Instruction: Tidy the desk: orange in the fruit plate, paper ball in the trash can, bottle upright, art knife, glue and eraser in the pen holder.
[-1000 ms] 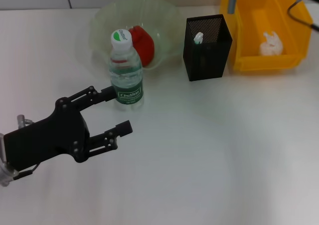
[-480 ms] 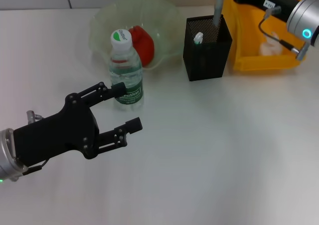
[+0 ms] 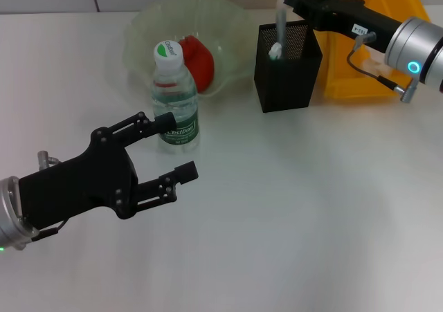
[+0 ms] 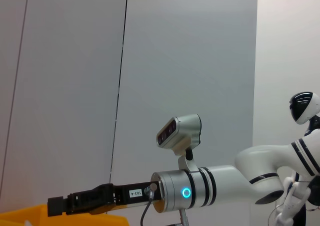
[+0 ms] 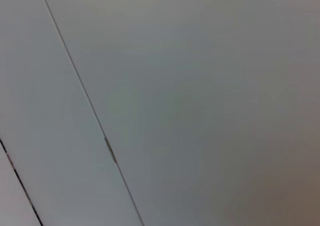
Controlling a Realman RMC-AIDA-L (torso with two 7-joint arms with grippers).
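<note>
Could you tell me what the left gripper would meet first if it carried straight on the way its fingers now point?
Probably the right arm: the open left gripper points up and to the right toward it, past the bottle's front. Depth is uncertain from one view.

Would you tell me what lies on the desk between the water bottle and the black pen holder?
Nothing: in the head view the desk between the bottle and the pen holder is bare, with only the fruit plate's rim curving behind the gap.

White desk carries: clear fruit plate at back, water bottle upright just in front of it, black mesh pen holder w/ yellow bin beside.
</note>
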